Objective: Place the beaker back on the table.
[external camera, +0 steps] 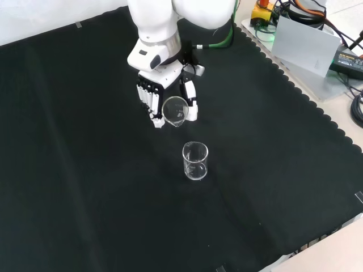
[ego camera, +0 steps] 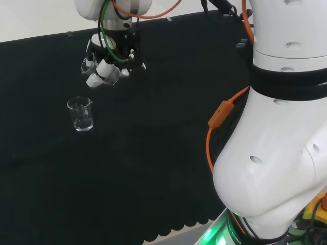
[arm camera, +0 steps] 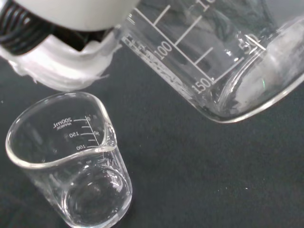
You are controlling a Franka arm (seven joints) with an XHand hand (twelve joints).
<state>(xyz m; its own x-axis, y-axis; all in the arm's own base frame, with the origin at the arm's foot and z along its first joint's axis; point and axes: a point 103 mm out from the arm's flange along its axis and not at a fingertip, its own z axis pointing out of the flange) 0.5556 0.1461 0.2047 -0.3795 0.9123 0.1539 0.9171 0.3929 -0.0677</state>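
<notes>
the hand (external camera: 164, 96) grips a clear beaker (external camera: 174, 109), apparently tipped and held above the black cloth (external camera: 85, 187), with a second beaker (external camera: 195, 161) standing just below it, so next it needs righting and lowering onto bare cloth beside.

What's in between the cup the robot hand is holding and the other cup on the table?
Nothing. In the front view only bare black cloth shows between the held beaker in the hand and the standing beaker.
</notes>
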